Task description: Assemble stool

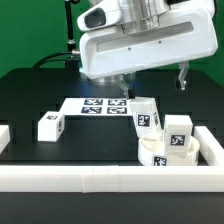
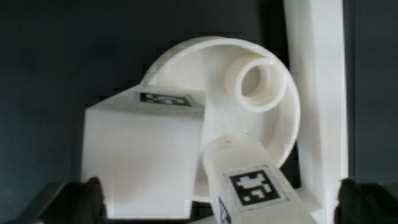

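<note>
1. Front rail [image 1: 100, 180]: a long white border rail lies nearest the exterior camera, along the near edge of the black surface [image 1: 40, 95]. A second rail [image 1: 212, 150] runs along the exterior view's right. The short end of a third rail [image 1: 4, 135] shows at the exterior view's left. There are three rail pieces in all.
2. Arm [image 1: 135, 40]: its bulky white wrist housing hangs over the surface and faces downward, above the cluster of parts at the exterior view's right.
3. End effector [image 2: 214, 208]: in the wrist view its two dark fingertips [image 2: 80, 200] stand far apart at opposite edges of the picture, spread and pinching nothing.
4. Seat [image 1: 150, 153]: one round white disc, set in the corner where the front rail meets the second rail. In the wrist view its face and raised ring [image 2: 258, 80] show beyond the fingertips, clear of both, with a rail just beside the rim. It lies flat.
5. Legs, three in all, each a white block bearing a black-and-white tag:
   - The tall leg [image 1: 148, 115] leans at a slant at the seat.
   - The low leg [image 1: 178, 135] sits just beside the tall leg, toward the second rail.
   - The lone leg [image 1: 50, 125] lies well apart at the exterior view's left.
   - In the wrist view two legs fill the space between the spread fingertips, in front of the seat, and neither is touched by a fingertip.
6. Marker board [image 1: 100, 103]: one flat white sheet with tags, lying between the lone leg and the tall leg.
</note>
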`<state>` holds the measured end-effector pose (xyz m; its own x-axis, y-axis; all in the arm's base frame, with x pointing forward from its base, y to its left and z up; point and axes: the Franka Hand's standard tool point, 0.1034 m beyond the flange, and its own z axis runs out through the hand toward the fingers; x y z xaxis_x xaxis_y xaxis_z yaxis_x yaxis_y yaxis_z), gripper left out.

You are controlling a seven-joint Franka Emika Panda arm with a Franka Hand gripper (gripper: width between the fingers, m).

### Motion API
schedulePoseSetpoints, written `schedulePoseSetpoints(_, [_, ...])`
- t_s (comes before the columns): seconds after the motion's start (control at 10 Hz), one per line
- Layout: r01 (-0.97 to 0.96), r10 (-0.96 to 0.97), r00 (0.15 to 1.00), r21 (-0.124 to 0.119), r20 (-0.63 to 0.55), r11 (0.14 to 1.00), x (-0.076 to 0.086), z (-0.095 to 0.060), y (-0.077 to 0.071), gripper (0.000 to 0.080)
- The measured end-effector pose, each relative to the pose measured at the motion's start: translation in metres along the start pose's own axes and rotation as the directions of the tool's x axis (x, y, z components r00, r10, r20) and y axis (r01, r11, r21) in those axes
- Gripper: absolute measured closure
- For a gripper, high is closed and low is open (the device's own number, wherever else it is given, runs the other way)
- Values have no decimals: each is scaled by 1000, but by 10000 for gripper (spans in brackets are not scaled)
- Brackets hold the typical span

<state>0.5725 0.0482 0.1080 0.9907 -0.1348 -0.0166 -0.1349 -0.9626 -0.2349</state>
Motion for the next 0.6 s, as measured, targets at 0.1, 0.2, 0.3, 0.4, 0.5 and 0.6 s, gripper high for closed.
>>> schedulePoseSetpoints(0.1, [104,-104,995,-41,4,994,1,0,1,151])
schedulePoseSetpoints(0.2, [244,-245,970,-76,-2,967,5,-2,1,151])
schedulePoseSetpoints(0.3, [420,-422,907,-100,6,902,7,-2,1,151])
schedulePoseSetpoints(0.4, [525,-526,850,-100,18,845,7,-2,2,151])
schedulePoseSetpoints(0.5, [608,-608,793,-100,29,788,8,-2,3,151])
schedulePoseSetpoints(0.6, [679,-679,733,-100,42,727,8,-2,4,151])
